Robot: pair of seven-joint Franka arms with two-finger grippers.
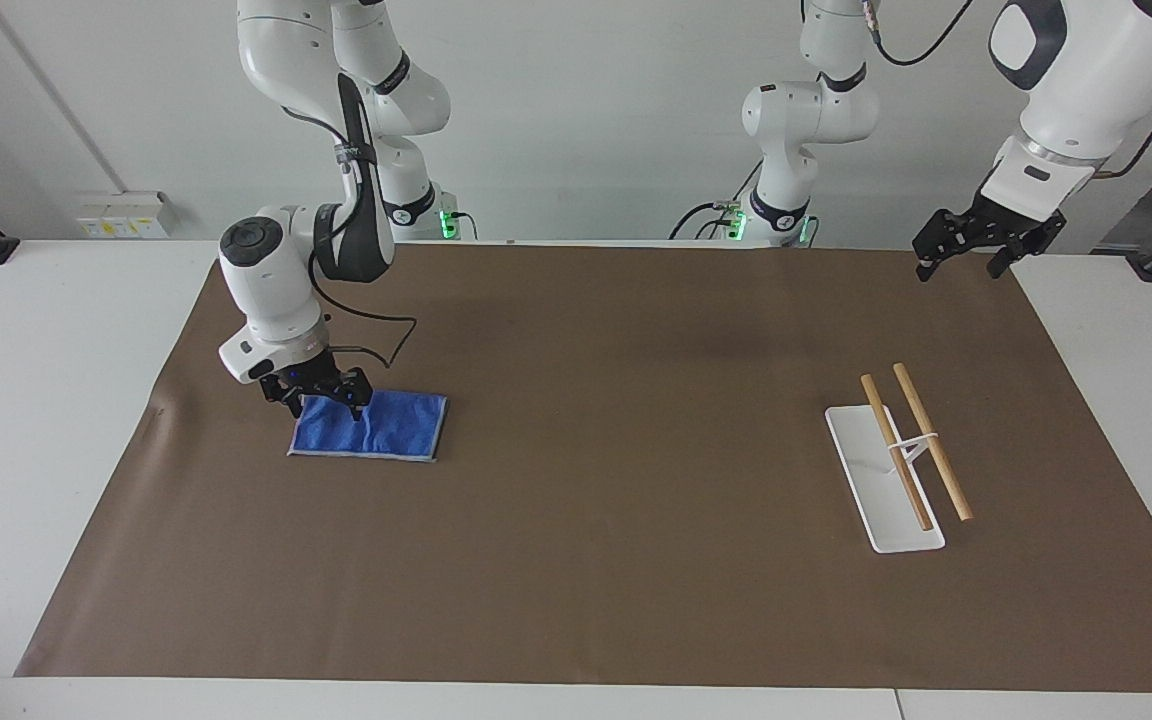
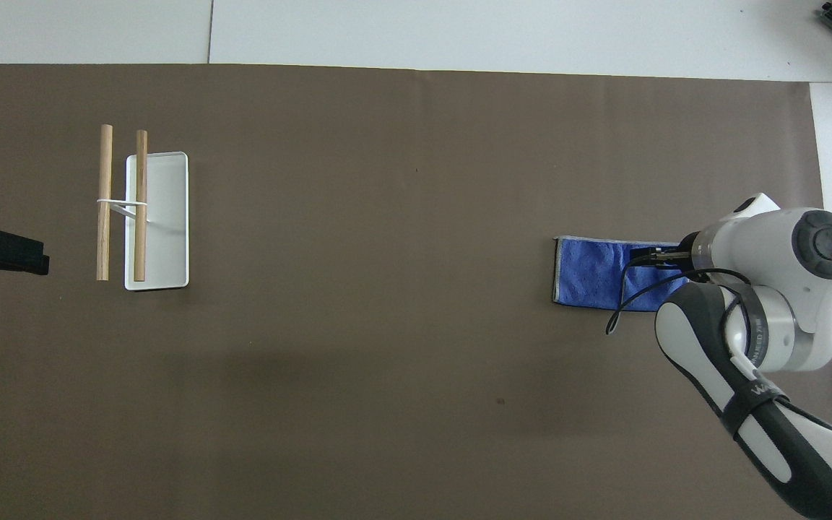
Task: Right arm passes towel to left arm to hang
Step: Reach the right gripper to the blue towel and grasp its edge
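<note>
The towel [image 1: 368, 425] lies flat on the brown mat [image 1: 596, 560] of the desk [image 1: 46, 420], toward the right arm's end of it and well apart from the white tray [image 1: 881, 480] with its two wooden rods [image 1: 931, 440], which stands toward the left arm's end. The right end effector [image 1: 317, 394] is low over the half of the towel that is nearest to the right arm's end, its fingers spread wide and holding nothing; whether the tips already touch the cloth I cannot tell. The step in hand, as I judge it, is the pick-up of the towel by the right arm [image 1: 281, 290]. To do it well, the fingers should go fully down to the mat, so that they catch all layers of the cloth and not only the top one, and they should close on the edge and not on the middle, because then a long part hangs free for the other arm to take. The lift should be straight up and slow, since a thin cloth slips easily from a shallow pinch. The left end effector [image 1: 974, 240] waits with open fingers high over the middle of the mat's edge at its own end, also empty.
</note>
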